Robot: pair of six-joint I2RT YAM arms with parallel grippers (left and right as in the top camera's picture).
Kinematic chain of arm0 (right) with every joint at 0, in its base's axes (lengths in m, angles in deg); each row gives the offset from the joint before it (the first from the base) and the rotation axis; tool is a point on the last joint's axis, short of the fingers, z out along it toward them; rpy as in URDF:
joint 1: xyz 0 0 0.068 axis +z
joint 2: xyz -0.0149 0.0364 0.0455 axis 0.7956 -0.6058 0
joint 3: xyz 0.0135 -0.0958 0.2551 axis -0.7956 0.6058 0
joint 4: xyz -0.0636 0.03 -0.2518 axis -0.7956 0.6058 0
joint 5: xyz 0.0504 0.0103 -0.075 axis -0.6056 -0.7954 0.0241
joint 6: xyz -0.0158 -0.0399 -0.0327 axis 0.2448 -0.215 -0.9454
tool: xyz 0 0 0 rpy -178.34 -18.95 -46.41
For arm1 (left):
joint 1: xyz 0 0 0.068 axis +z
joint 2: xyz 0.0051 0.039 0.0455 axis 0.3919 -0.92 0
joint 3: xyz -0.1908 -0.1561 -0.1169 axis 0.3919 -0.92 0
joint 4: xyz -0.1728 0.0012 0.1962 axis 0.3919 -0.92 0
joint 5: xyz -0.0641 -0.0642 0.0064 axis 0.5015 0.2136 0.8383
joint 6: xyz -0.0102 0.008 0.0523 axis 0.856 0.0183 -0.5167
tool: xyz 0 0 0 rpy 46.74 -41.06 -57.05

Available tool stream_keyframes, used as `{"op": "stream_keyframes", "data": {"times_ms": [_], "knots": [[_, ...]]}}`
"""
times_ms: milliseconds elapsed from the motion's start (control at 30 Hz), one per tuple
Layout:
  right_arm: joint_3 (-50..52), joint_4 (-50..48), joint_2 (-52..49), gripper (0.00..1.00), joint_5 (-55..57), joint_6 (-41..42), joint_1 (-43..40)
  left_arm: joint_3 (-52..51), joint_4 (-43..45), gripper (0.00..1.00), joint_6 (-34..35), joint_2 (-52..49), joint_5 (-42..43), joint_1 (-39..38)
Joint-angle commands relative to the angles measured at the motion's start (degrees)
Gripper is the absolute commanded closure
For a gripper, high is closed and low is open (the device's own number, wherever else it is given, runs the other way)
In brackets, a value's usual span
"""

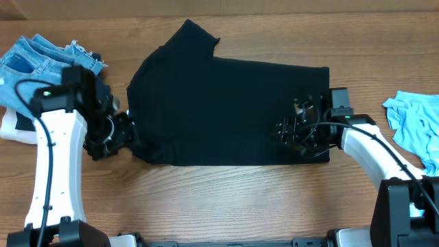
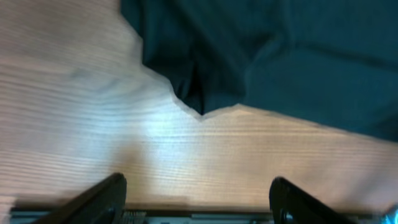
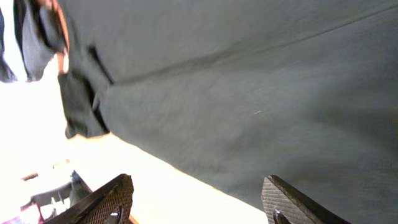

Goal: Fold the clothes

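The clothes point(image 1: 226, 110), a black T-shirt, lie folded across the middle of the table, one sleeve pointing to the far side. My left gripper point(image 1: 123, 134) sits at the shirt's left near corner. In the left wrist view it point(image 2: 196, 186) is open over bare wood, with the shirt's edge point(image 2: 267, 56) just ahead. My right gripper point(image 1: 296, 130) hovers over the shirt's right near corner. In the right wrist view it point(image 3: 199, 186) is open with nothing between its fingers, above the shirt's hem point(image 3: 249, 99).
A frayed blue denim piece point(image 1: 41, 58) lies at the far left behind the left arm, with a white garment point(image 1: 12, 127) beside it. A light blue garment point(image 1: 415, 123) lies at the right edge. Bare wood point(image 1: 219, 199) runs along the near side.
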Motion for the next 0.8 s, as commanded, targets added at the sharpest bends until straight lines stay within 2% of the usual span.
{"op": "stream_keyframes", "data": {"times_ms": [0, 67, 133, 200, 267, 333, 367, 400, 433, 467, 567, 600, 633, 700, 733, 767], "knots": [[-1.3, 0.1, 0.2, 0.29, -1.2, -2.2, 2.3, -8.1, 9.3, 0.22, 1.1, -1.6, 5.3, 0.2], [-1.3, 0.1, 0.2, 0.28, -0.9, -2.3, 2.6, -9.6, 15.2, 0.23, 1.1, -3.5, 5.7, 0.1], [-1.2, 0.1, 0.2, 0.28, -0.9, -2.3, 2.6, -10.7, 18.8, 0.30, 1.1, -5.9, 7.2, -0.9], [-1.2, 0.2, 0.2, 0.28, -0.9, -2.3, 2.6, -10.8, 18.7, 0.43, 0.9, -10.4, 9.0, -4.0], [-1.2, 0.1, 0.2, 0.28, -0.9, -2.3, 2.6, -10.8, 19.8, 0.41, -0.5, -13.9, 8.2, -7.2], [-1.2, 0.3, 0.2, 0.28, -0.1, -2.2, 2.5, -10.8, 22.1, 0.46, -0.5, -16.2, 7.8, -8.4], [-1.2, 0.4, 0.2, 0.28, 0.2, -2.2, 2.5, -10.8, 23.0, 0.52, -0.4, -16.8, 7.5, -8.4], [-1.2, 0.4, 0.2, 0.28, 0.5, -2.2, 2.5, -10.8, 24.3, 0.68, -0.4, -17.4, 7.5, -8.4], [-1.2, 0.5, 0.2, 0.28, 0.5, -2.2, 2.5, -10.7, 25.5, 0.91, -0.4, -17.4, 7.7, -8.4], [-1.2, 0.6, 0.2, 0.28, 0.5, -2.2, 2.5, -10.2, 25.7, 0.96, -0.5, -17.3, 8.2, -8.4], [-1.2, 0.6, 0.2, 0.28, 0.6, -2.2, 2.5, -6.2, 25.6, 0.96, -2.2, -17.1, 12.9, -8.3], [-1.2, 0.6, 0.2, 0.28, 0.5, -2.2, 2.5, -5.0, 25.6, 0.89, -2.2, -17.0, 13.0, -8.2], [-1.2, 0.6, 0.2, 0.28, 0.5, -2.2, 2.5, -3.5, 25.8, 0.75, -1.3, -17.0, 12.9, -7.8], [-1.2, 0.6, 0.2, 0.28, 0.5, -2.2, 2.5, -3.4, 26.0, 0.37, 0.7, -17.0, 11.5, -6.9], [-1.2, 0.6, 0.2, 0.28, 0.5, -2.2, 2.5, -3.4, 24.8, 0.28, 0.6, -17.0, 9.9, -6.7], [-1.2, 0.6, 0.2, 0.28, 0.5, -2.2, 2.5, -3.4, 23.7, 0.26, 0.6, -17.0, 8.7, -6.5]]}}
